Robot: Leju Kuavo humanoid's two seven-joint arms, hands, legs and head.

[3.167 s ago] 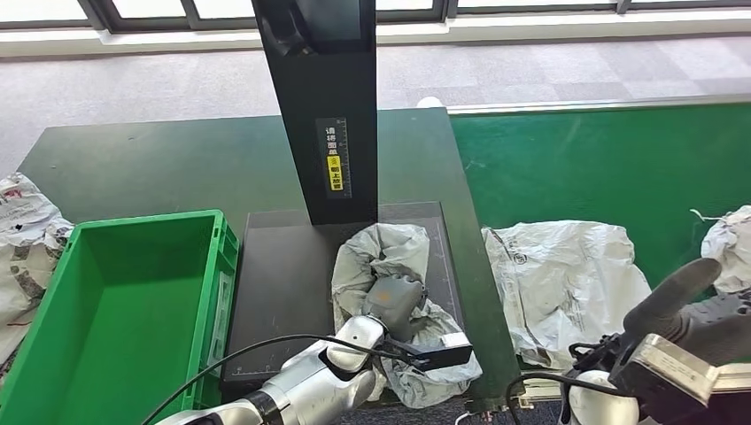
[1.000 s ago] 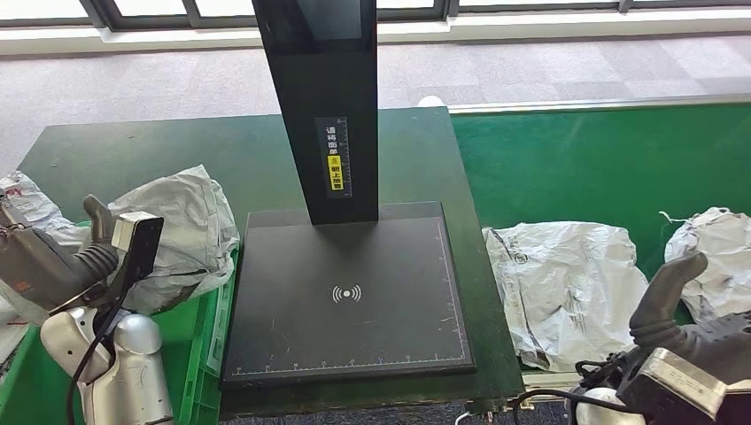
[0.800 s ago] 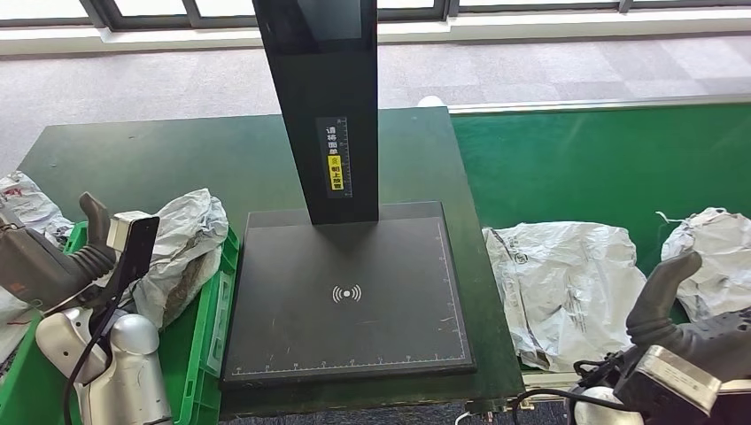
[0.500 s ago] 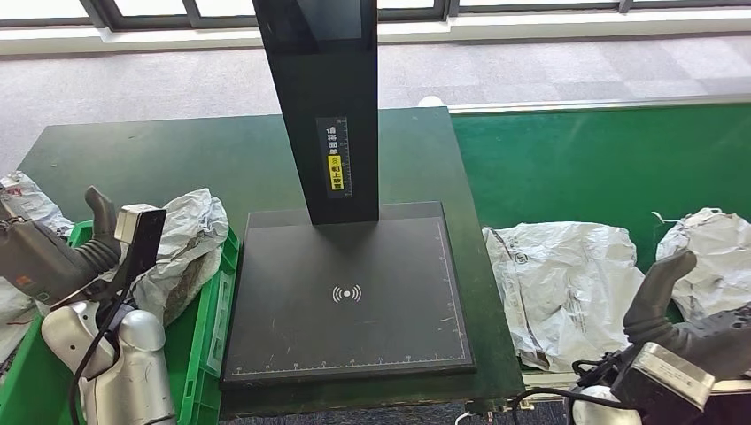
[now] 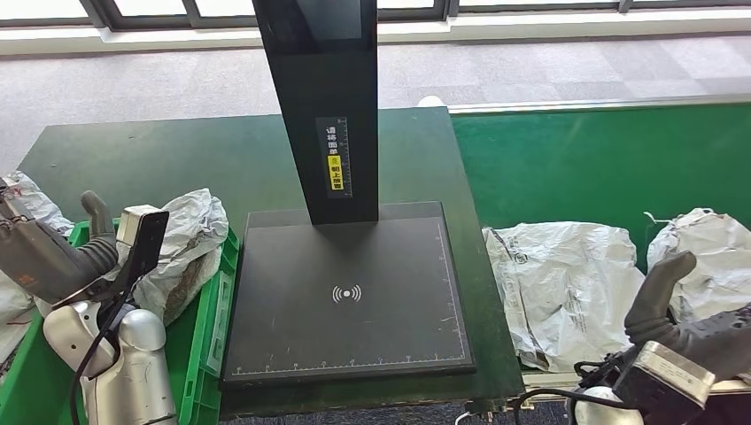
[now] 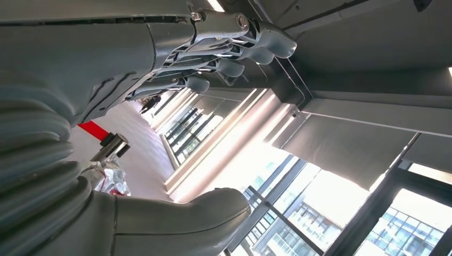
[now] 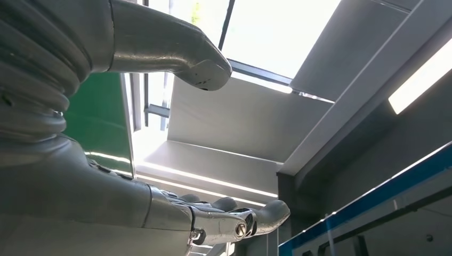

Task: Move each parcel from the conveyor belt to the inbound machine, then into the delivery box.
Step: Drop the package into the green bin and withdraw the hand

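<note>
Green delivery box [image 5: 209, 310] holds one crumpled grey parcel [image 5: 184, 248] (leaning on its rim). Left hand [image 5: 44, 257] and right hand [image 5: 686, 319]: fingers spread, both empty.

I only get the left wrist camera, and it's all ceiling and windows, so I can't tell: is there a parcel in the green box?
Observer: Yes. A crumpled grey parcel lies in the green box, leaning on its rim.
Operator: Where's my left hand?
Observer: The left hand is above the box, right beside that parcel.
Operator: Any more parcels to get?
Observer: Two are on the green belt: a flat parcel and a bunched parcel, close to the right hand.
</note>
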